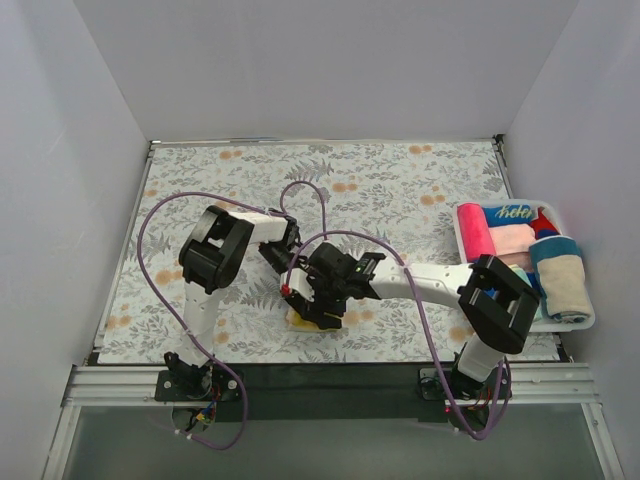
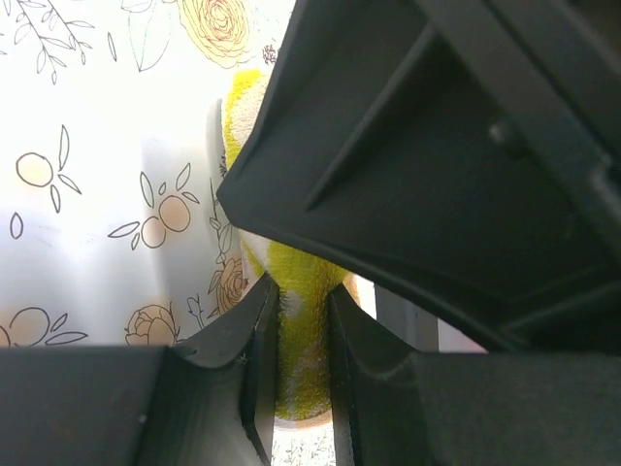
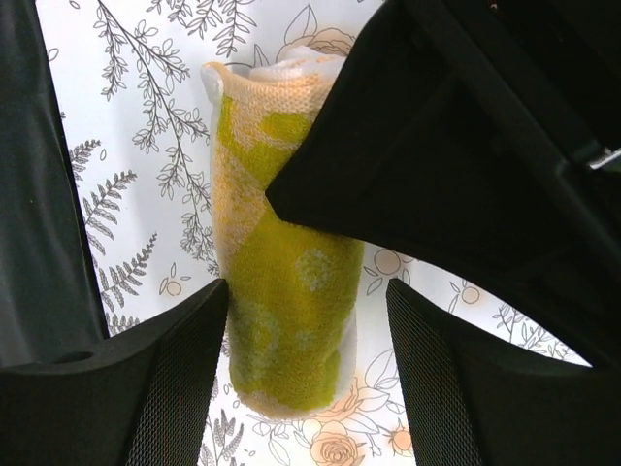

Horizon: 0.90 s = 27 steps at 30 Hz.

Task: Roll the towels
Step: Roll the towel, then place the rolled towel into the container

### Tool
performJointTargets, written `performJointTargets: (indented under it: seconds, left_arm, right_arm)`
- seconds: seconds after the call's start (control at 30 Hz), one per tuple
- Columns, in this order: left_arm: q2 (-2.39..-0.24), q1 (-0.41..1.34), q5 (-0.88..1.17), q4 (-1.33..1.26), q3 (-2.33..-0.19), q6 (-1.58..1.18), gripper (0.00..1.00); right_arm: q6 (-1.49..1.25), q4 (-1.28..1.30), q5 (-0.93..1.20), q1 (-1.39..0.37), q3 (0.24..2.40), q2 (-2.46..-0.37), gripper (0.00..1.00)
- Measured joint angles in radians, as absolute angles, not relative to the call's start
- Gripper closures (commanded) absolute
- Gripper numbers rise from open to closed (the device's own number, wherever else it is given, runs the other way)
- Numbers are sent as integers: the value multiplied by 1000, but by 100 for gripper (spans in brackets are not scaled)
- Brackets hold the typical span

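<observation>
In the right wrist view, the yellow towel [image 3: 281, 291] was seen rolled into a cylinder and laid on the floral table covering [image 3: 136, 126], its length running from 12 o'clock to 6 o'clock. The right gripper [image 3: 306, 296] was held wide around it. The roll lay between the two fingers, with the finger at 9 o'clock close against its side and the finger at 3 o'clock parted from it by a strip of bare covering. No grip by this claw was shown. The roll's upper part, at 1 o'clock, was covered by a dark housing [image 3: 466, 146].

In the left wrist view, the left gripper [image 2: 301, 311] was narrowed onto the same towel, and a yellow fold was pinched between its fingers [image 2: 254, 359] at 6 o'clock. More of the cloth was seen toward 12 o'clock, behind a dark body [image 2: 437, 146] that filled the frame from 1 to 4 o'clock.

In the top external view, both claws were set together over the towel, which lay at roughly 6 o'clock from the table's middle, mostly hidden beneath the wrists. At 3 o'clock, a white basket [image 1: 583, 322] was placed at the table's edge, and other rolled towels [image 1: 476, 232] in red-pink, pale pink, blue and beige were packed into it.
</observation>
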<state>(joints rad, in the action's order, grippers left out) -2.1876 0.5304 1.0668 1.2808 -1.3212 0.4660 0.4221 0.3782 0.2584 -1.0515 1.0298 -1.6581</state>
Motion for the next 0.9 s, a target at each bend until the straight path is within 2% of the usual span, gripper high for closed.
performJointTargets:
  seconds: [0.13, 0.23, 0.27, 0.33, 0.37, 0.4, 0.47, 0.57, 0.6, 0.73, 0.77, 0.9]
  left_arm:
    - [-2188, 530, 1065, 1283, -1321, 466, 89]
    - [-2188, 530, 1065, 1284, -1321, 465, 87]
    - [-2188, 529, 1065, 1284, -1321, 465, 87]
    - [-2188, 528, 1063, 1285, -1321, 463, 82]
    - [-2188, 525, 1062, 1287, -1321, 463, 79]
    - [-2188, 524, 1062, 1287, -1321, 462, 77]
    - [-2188, 518, 1062, 1286, -1321, 459, 66]
    - [-2188, 496, 1058, 1273, -1321, 451, 54]
    - [-2184, 485, 1060, 1280, -1322, 447, 44]
    - [-2133, 414, 1042, 1274, -1327, 442, 38]
    - [-2112, 389, 1023, 1259, -1330, 441, 3]
    - [-2014, 298, 961, 1201, -1368, 419, 2]
  right_arm:
    - [417, 354, 260, -1069, 1010, -1662, 43]
    - [417, 337, 259, -1078, 991, -1677, 51]
    - [418, 331, 256, -1081, 987, -1686, 59]
    - [419, 316, 249, -1081, 983, -1699, 68]
    - [416, 312, 249, -1081, 983, -1699, 82]
    - [420, 310, 249, -1080, 983, -1699, 89]
    - [414, 300, 243, -1081, 978, -1696, 99]
    - [408, 268, 235, -1081, 957, -1680, 99]
    - [408, 258, 234, -1081, 947, -1671, 99]
    - [413, 259, 223, -1077, 895, -1614, 99]
    - [414, 268, 224, -1073, 885, -1598, 99]
    - [410, 327, 267, -1007, 881, -1552, 99]
